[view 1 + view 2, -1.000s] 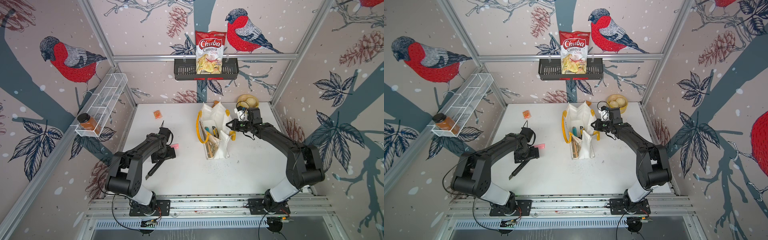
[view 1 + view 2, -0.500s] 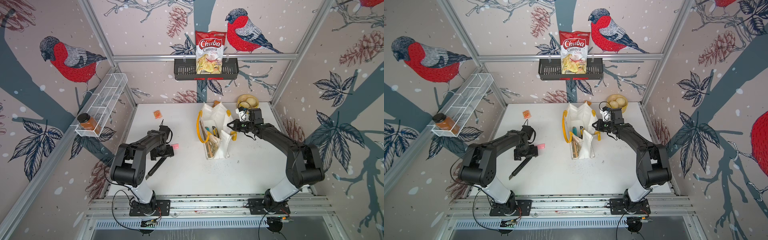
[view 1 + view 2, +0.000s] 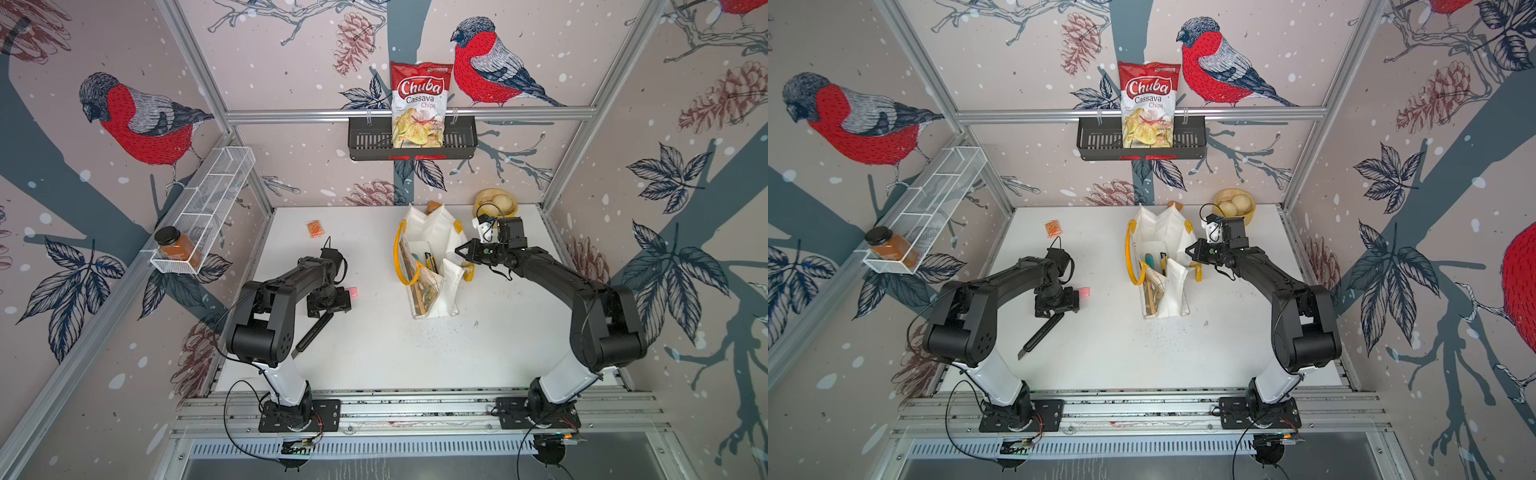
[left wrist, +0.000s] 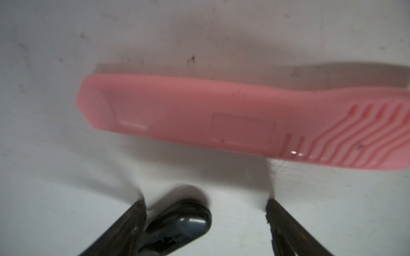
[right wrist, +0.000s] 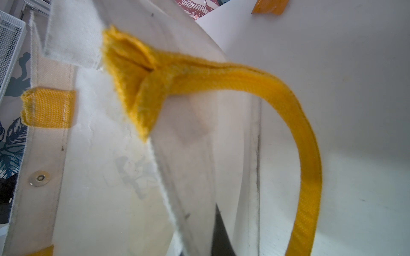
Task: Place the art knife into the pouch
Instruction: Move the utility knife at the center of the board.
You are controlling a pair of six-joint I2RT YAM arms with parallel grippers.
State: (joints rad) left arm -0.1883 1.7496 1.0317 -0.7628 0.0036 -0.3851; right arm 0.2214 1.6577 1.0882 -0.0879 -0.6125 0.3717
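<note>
Presently two art knives lie on the white table (image 3: 374, 361), both outside the pouch (image 3: 428, 232). The black art knife (image 3: 312, 334) lies flat, its long axis on a diagonal: the rounded butt end under the left gripper (image 3: 328, 309), the blade end pointing toward the front edge by the left arm's base. The pink art knife (image 4: 221, 119) also lies flat, just beyond the left gripper's fingertips, crosswise to the black one; in both top views only its end shows from behind the gripper.

I see the left gripper's jaws spread wide, grasping nothing. In the left wrist view the black knife's butt sits between the two fingertips (image 4: 137, 212), close against one of them; whether it touches, I cannot tell.

The right gripper (image 3: 459, 251) is clenched on the pouch's fabric rim, beside one yellow handle (image 5: 306, 155).

Count: two knives on the table; one pouch, mouth open, with two yellow handles; inside it two slim tools, one teal (image 3: 1149, 262) and one yellow and black (image 3: 1163, 264), too small for me to identify.
</note>
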